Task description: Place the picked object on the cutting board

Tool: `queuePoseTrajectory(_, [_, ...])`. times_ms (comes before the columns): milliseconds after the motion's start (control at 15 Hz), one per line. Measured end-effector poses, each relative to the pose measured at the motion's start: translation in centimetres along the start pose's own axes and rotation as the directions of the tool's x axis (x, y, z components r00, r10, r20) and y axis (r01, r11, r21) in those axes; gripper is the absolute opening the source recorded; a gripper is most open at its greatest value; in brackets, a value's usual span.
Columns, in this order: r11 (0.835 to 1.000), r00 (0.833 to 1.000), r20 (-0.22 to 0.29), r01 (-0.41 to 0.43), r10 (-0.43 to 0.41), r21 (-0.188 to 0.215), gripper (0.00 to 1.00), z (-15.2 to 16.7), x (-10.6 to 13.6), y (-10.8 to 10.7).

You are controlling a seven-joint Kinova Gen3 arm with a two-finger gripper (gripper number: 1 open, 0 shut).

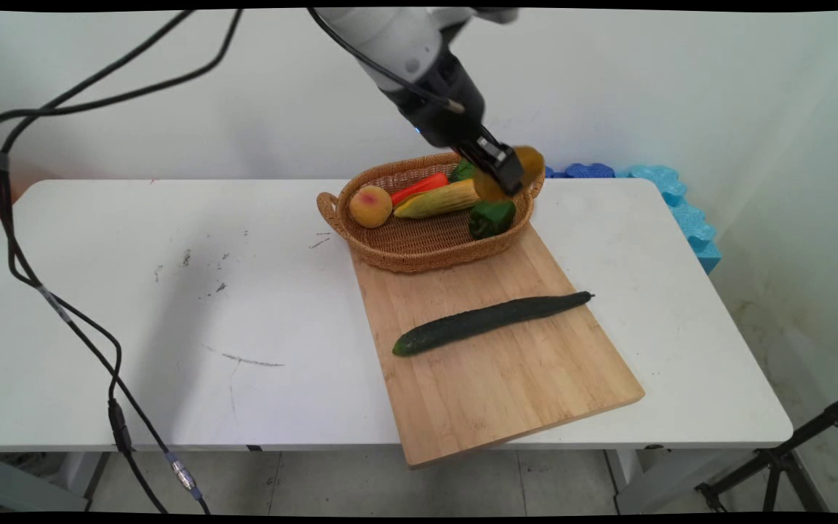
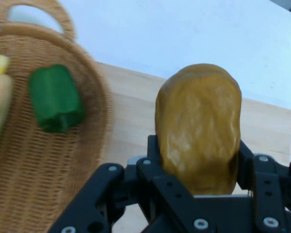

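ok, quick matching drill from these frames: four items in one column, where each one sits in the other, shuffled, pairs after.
Items:
1. cucumber
2. potato
3. peach
4. green pepper

Places:
A. left end of the basket
B. clamped in the hand, raised over the basket's right rim
C. lying on the cutting board
D. right end of the basket, beside the corn

Pairs: 1-C, 2-B, 3-A, 4-D
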Motion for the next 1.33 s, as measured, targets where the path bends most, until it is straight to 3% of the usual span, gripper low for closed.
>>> queuePoseTrajectory(667, [0.998,0.998,0.058,-0.036,0.039,-0.056,0.00,8.6,-3.3,7.7])
queuePoseTrajectory(1333, [0.996,0.992,0.104,-0.066,0.071,-0.055,0.00,16.3,-7.1,10.0])
